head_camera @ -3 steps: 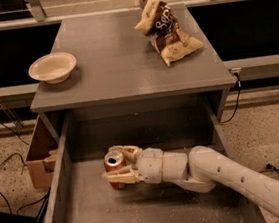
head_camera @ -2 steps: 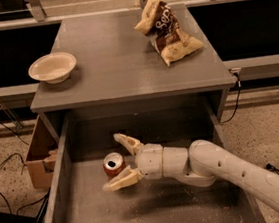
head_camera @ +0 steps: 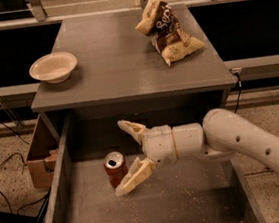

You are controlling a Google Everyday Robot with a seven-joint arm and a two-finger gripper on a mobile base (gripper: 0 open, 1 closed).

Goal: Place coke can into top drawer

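Coke can (head_camera: 115,169) stands upright on top drawer (head_camera: 185,206) floor. Gripper (head_camera: 126,157) is just beside it w/ fingers (head_camera: 136,175) spread open, so the can seems let go; task approx. done.

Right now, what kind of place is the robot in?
Probably a lab or office snack area: a grey counter holds a bowl and chip bag, a cardboard box stands beside it, and the open claw sits in the top drawer beside the coke can.
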